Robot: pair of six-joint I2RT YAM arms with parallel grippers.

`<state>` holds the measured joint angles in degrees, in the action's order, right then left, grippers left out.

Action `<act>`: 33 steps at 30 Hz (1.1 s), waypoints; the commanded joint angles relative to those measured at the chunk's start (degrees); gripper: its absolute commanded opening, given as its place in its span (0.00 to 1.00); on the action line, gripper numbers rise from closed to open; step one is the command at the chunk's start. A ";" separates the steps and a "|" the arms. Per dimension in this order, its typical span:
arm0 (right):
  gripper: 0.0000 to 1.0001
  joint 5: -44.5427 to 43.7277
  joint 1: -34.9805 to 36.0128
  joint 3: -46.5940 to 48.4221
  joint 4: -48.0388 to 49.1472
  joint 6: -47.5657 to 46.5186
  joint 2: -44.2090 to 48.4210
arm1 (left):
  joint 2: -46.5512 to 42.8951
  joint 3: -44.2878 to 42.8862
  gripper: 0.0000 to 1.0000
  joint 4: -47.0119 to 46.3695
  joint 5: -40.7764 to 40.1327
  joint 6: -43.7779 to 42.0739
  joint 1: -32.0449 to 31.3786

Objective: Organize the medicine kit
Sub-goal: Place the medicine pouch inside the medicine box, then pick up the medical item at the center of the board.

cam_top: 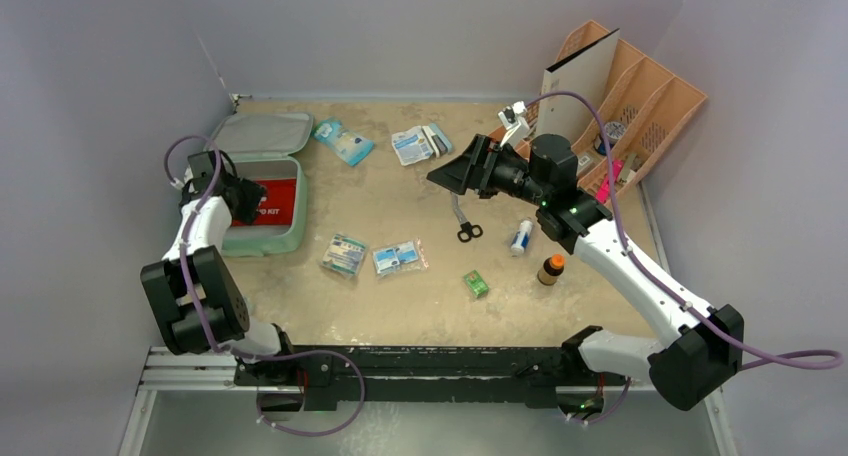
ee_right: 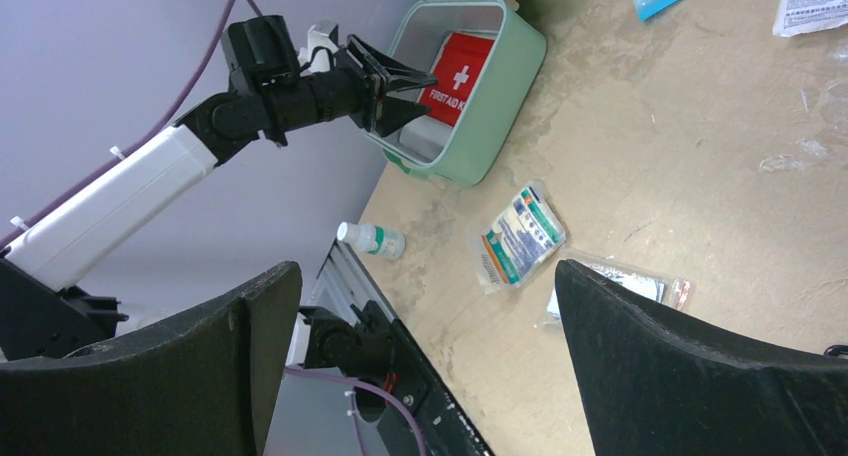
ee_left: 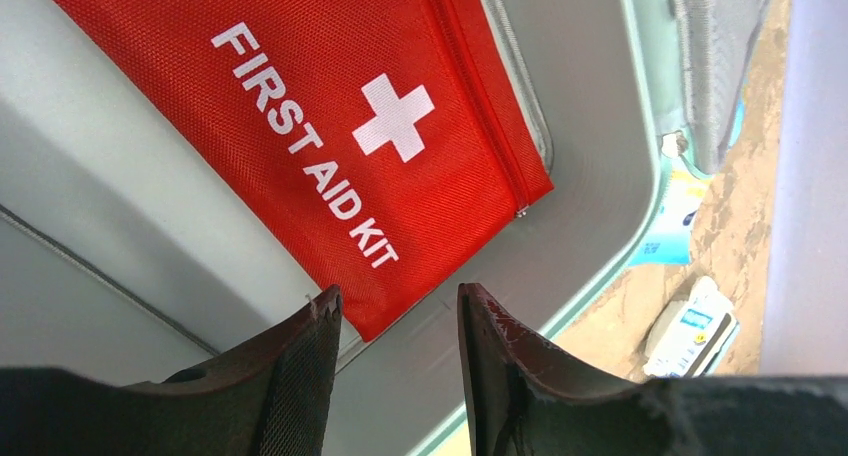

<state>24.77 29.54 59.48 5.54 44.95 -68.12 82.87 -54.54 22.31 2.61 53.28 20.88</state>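
Note:
The medicine kit (cam_top: 299, 211) is a mint-green case lying open at the table's left, its lid (cam_top: 262, 133) folded back. A red "FIRST AID KIT" pouch (ee_left: 330, 126) lies inside it. My left gripper (ee_left: 398, 301) hovers over the case, just off the pouch's corner, jaws apart with nothing between them. In the right wrist view the same case (ee_right: 500, 86) and the left gripper (ee_right: 400, 86) show at the top. My right gripper (cam_top: 447, 173) hangs above mid-table, wide open and empty (ee_right: 425, 268).
Scissors (cam_top: 467, 228), a white bottle (cam_top: 521, 238), a brown bottle (cam_top: 551, 269) and a small green box (cam_top: 476, 283) lie mid-table. Packets (cam_top: 344, 254) (cam_top: 399, 257) (cam_top: 343, 141) (cam_top: 420, 143) are scattered. An orange organizer (cam_top: 640, 106) stands back right. A small white bottle (ee_right: 372, 239) lies near the front edge.

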 commanded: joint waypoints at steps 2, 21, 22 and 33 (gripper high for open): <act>0.99 -1.10 -0.27 1.43 1.58 -0.80 0.41 | 3.73 1.23 0.42 -3.39 1.88 -2.17 0.16; 0.99 -6.81 -0.27 5.12 -7.20 -7.69 1.46 | 10.42 -1.37 0.34 -5.86 6.98 -3.89 0.13; 0.99 -8.09 -0.27 5.19 -8.85 -8.17 1.66 | 9.75 -2.19 0.35 -4.95 7.00 -4.32 0.12; 0.98 -20.60 -0.27 9.02 -27.11 -13.39 -3.19 | -5.85 -5.66 0.57 0.63 8.13 -11.80 -4.63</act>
<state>9.67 29.54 65.93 -15.03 35.33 -68.93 82.67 -57.47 22.13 8.86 46.22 19.31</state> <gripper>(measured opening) 0.987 0.529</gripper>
